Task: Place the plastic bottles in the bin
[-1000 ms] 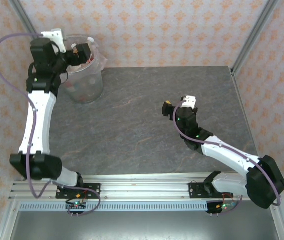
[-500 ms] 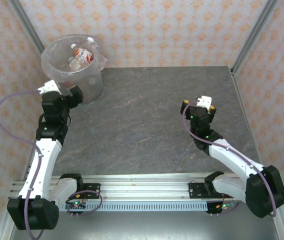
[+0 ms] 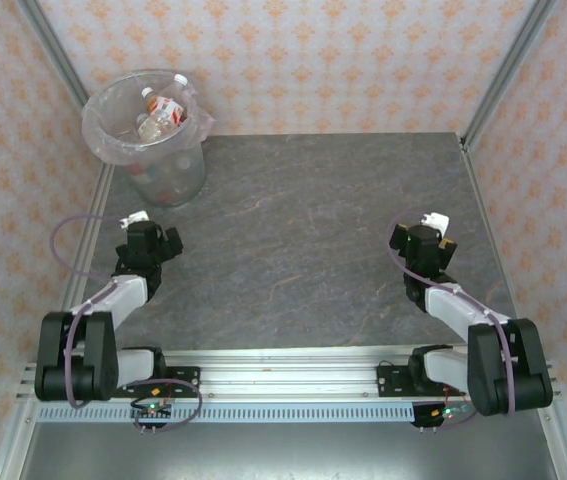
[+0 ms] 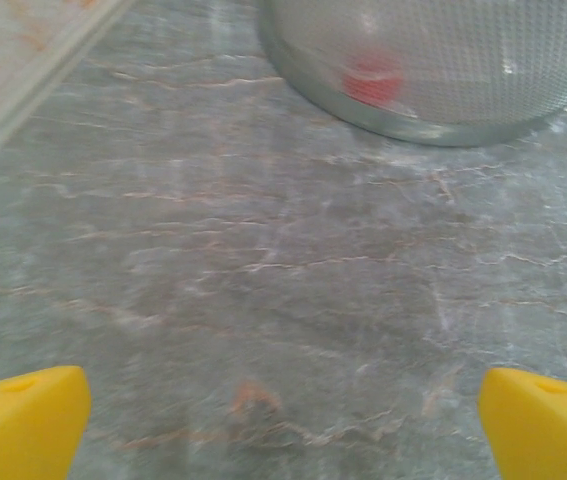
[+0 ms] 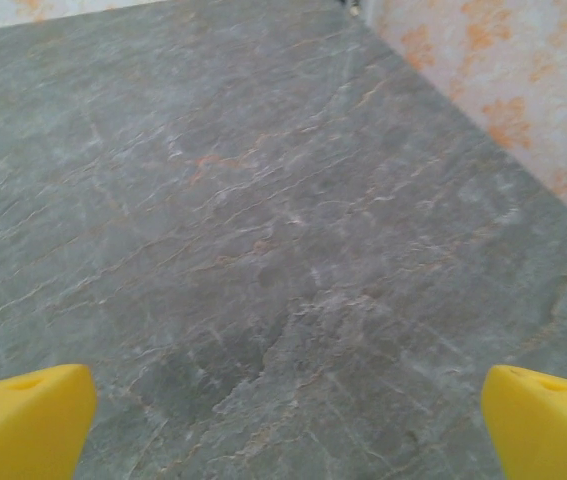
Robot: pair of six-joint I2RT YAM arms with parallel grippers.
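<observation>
One round, translucent grey-white plastic bin [image 3: 176, 176], lined with a clear plastic bag, stands on the far left corner of a grey, stone-patterned worktop [image 3: 303, 220]. Every plastic bottle that can be seen lies inside this bin. Near the top of the pile, the overhead view shows one small clear bottle with a white cap and a red-and-white label [image 3: 165, 108]. A second clear bottle shape [image 3: 148, 126] touches it on the near side. Lower down, reddish patches show through the bin's wall, too blurred to count. In the left wrist view the bin's ribbed base sits at the top of the picture, with one red blur [image 4: 371, 78] behind its wall. Two robot arms, white and black, are folded low at the near edge of the worktop, one on each side. The left claw [image 4: 283, 420] hangs above bare worktop, near the bin but not touching it. Its two yellow fingertips [image 4: 23, 420] are spread wide with nothing between them. The right claw [image 5: 288, 420] is over the right side of the worktop, well apart from the bin. Its two yellow fingertips [image 5: 25, 420] are also spread wide and hold nothing. Walls with an orange-on-cream pattern enclose the worktop on three sides.
</observation>
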